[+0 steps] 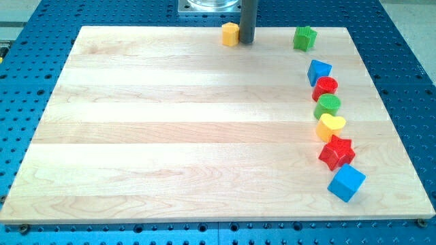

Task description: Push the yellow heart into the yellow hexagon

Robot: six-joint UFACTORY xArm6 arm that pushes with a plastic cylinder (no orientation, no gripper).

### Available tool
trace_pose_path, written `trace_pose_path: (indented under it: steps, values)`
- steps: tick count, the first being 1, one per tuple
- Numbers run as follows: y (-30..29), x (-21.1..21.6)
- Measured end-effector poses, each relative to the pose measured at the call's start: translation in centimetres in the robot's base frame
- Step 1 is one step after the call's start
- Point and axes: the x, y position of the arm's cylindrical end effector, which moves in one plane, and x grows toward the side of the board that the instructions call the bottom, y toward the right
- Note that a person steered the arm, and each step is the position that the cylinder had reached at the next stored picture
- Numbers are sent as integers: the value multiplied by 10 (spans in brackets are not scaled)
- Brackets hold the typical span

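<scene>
Nearest the view's bottom: blue cube [346, 182], at the bench's [170, 136] right side. Above it a curved chain runs toward the view's top: red star [336, 152], touching or just beside the cube, then yellow heart [330, 126], green round block [328, 105], red round block [325, 87], blue block [318, 71], shape unclear, maybe a wedge. Neighbours in the chain sit touching or nearly so. Green star-like block [305, 38] sits alone near the top edge, apart from the chain. Yellow hexagon [231, 33] is at the top edge, well apart from the heart. My tip [246, 41] is just right of the hexagon, touching or nearly. End effector: plain rod, no jaws, holds nothing.
</scene>
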Motion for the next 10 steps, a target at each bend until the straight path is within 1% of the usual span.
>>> trace_pose_path:
  steps: [1,2,3,4,5,6,7,8,9,10]
  values:
    - [-19,2]
    - [-24,2]
    - [-10,9]
    - [9,24]
    - [70,43]
    - [155,44]
    - [275,48]
    - [281,98]
    - [257,228]
    - [200,256]
